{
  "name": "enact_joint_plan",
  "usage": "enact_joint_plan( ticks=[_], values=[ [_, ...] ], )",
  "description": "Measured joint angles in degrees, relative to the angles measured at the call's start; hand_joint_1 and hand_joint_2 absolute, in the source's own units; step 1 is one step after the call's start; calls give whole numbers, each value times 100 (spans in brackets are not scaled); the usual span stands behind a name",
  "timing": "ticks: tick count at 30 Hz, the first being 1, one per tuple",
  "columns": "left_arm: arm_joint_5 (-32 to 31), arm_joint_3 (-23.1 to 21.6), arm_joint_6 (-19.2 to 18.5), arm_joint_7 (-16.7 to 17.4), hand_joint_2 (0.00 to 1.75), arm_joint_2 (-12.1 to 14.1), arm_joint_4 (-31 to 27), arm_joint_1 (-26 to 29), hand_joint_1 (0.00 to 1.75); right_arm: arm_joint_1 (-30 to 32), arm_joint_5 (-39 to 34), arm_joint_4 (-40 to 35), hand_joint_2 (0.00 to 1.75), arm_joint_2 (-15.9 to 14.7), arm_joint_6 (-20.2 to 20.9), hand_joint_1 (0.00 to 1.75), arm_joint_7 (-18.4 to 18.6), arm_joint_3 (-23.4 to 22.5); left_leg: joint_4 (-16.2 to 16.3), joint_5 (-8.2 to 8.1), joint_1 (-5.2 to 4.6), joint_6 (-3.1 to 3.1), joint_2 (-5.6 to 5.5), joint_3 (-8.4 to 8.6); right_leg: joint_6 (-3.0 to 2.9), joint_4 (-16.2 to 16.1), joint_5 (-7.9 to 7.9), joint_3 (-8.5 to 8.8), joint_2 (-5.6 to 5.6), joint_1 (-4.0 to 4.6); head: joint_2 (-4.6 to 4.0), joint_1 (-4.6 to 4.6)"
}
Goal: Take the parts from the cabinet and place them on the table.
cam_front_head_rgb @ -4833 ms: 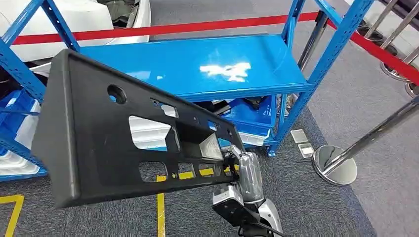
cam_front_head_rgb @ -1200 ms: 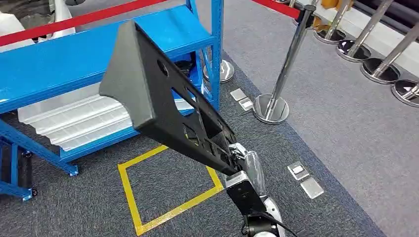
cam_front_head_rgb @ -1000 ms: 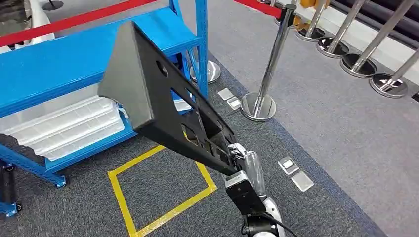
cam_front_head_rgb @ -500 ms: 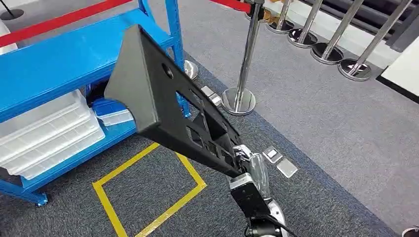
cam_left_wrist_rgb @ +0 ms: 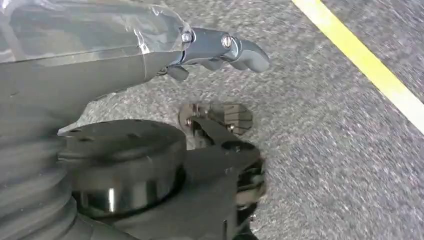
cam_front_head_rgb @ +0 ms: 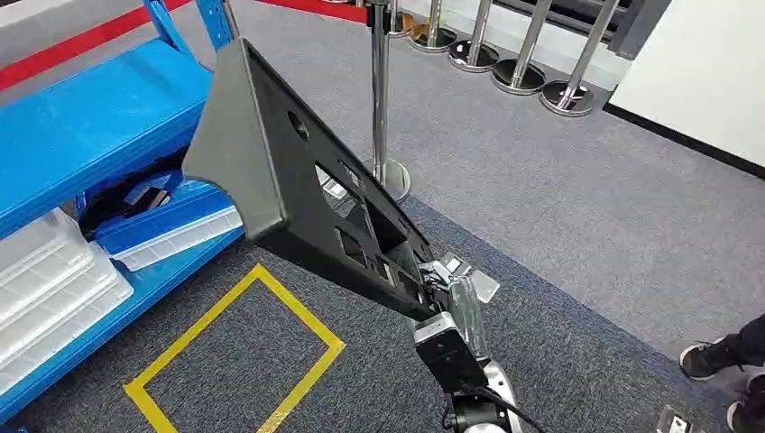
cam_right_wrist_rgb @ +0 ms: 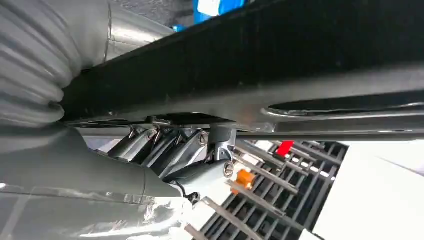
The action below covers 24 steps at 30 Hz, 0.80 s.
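Observation:
A long black plastic panel [cam_front_head_rgb: 289, 180] with several cut-outs slants up to the left in the head view, held off the floor. My right hand [cam_front_head_rgb: 444, 290] grips its lower end, and the silver forearm runs down below it. In the right wrist view the panel [cam_right_wrist_rgb: 280, 60] crosses the picture, with my right hand's fingers [cam_right_wrist_rgb: 170, 150] curled up against its underside. The blue cabinet [cam_front_head_rgb: 81, 117] stands at the left. My left hand [cam_left_wrist_rgb: 215, 47] hangs over grey carpet, fingers loose and holding nothing.
A chrome stanchion [cam_front_head_rgb: 381, 99] with red rope stands just behind the panel, and more posts line the back. A yellow taped square [cam_front_head_rgb: 235, 352] marks the carpet. White trays [cam_front_head_rgb: 45, 289] lie on the cabinet's lower shelf. A person's shoes [cam_front_head_rgb: 722, 356] are at the right edge.
The whole view has swung to the right, so the cabinet slid off to the left and a white wall and shoes came in. The panel stays in my right hand's grip.

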Motion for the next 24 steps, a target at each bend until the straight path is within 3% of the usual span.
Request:
enact_joint_plan(
  ticks=[3,4,5,6,8,9,10,11,12,13,14,15,18,19,20,21,23,24],
  values=[
    [-2,0,-11,44,175,0,4,-3,0,18,20,0,175,0,-2,175,-13,0,-21,34,-53,81,184,16,122,-69,72,-30,190,-47,0,-2],
    [-2,0,-13,61,175,-7,4,-15,0,29,26,0,175,-2,-4,175,-17,0,-102,78,6,137,298,41,128,-30,41,-41,139,-58,0,0],
    [-4,0,-13,79,175,-7,9,-26,0,21,35,0,175,-2,-4,175,-20,0,-130,93,-4,172,349,51,140,129,-87,-110,-227,-11,0,46],
    [-7,0,-13,87,175,-7,9,-28,0,8,37,0,175,-2,-4,175,-22,0,-130,98,-14,189,438,48,164,436,-291,-259,-409,-12,0,103],
    [-4,0,-13,107,175,-7,11,-12,0,10,37,0,175,-2,-4,175,-20,0,-128,88,-38,203,620,42,206,1361,-718,-677,-547,-36,0,129],
    [-2,0,-11,109,175,-7,11,-12,0,19,37,0,175,-2,-4,175,-20,0,-125,85,-42,206,706,37,219,1655,-785,-809,-561,-46,0,138],
    [-2,0,-11,109,175,-7,11,-15,0,25,37,2,175,-2,-2,175,-20,0,-125,80,-43,206,779,40,224,1645,-714,-795,-575,-51,0,153],
    [-4,0,-11,111,175,-7,11,-21,0,28,37,2,175,-4,-2,175,-20,0,-125,69,-43,196,846,49,220,1359,-524,-632,-588,-53,0,168],
    [-4,0,-11,111,175,-7,11,-27,0,27,37,2,175,-4,-4,175,-20,0,-124,54,-41,183,908,67,211,842,-268,-348,-636,-52,0,188],
    [-4,0,-11,109,175,-9,11,-30,0,23,37,2,175,-4,-4,175,-20,0,-124,38,-41,161,956,95,195,279,-39,-34,-754,-49,0,214],
    [-7,0,-11,109,175,-7,11,-31,0,17,37,2,175,-4,-4,175,-20,0,-125,17,-52,131,1002,115,174,-114,-54,148,-973,-22,0,243],
    [-7,0,-9,109,175,-7,11,-41,0,20,37,2,175,-4,-4,175,-22,0,-112,1,-86,98,1027,118,119,-123,-21,147,-925,26,0,225],
    [-13,-2,-9,109,175,-9,11,-57,0,19,39,2,175,-9,-4,175,-28,0,-148,11,-81,13,1134,157,38,-110,-26,104,-770,63,0,203],
    [-22,-2,-9,111,175,-9,11,-64,0,16,50,0,175,-9,-4,175,-28,0,-136,-36,-68,-36,1135,169,-16,-175,10,145,-710,8,0,208],
    [-37,-2,-9,109,175,-9,11,-72,0,14,59,0,175,-9,-7,175,-28,0,-5,-142,-46,-62,927,162,-39,-192,25,158,-684,-2,0,195],
    [-46,-2,-9,109,175,-9,11,-75,0,-4,59,0,175,-7,-7,175,-28,0,309,-350,-45,-67,750,19,-69,-191,32,150,-637,-5,0,157],
    [-52,-2,-9,111,175,-9,13,-56,0,-7,59,0,175,0,-7,175,-28,0,1228,-770,-51,-80,620,-414,-88,-189,28,147,-523,10,0,88],
    [-50,-2,-11,116,175,-9,13,-49,0,-4,59,0,175,0,-7,175,-28,0,1598,-867,-55,-81,603,-606,-92,-185,29,144,-453,18,0,77]
  ],
)
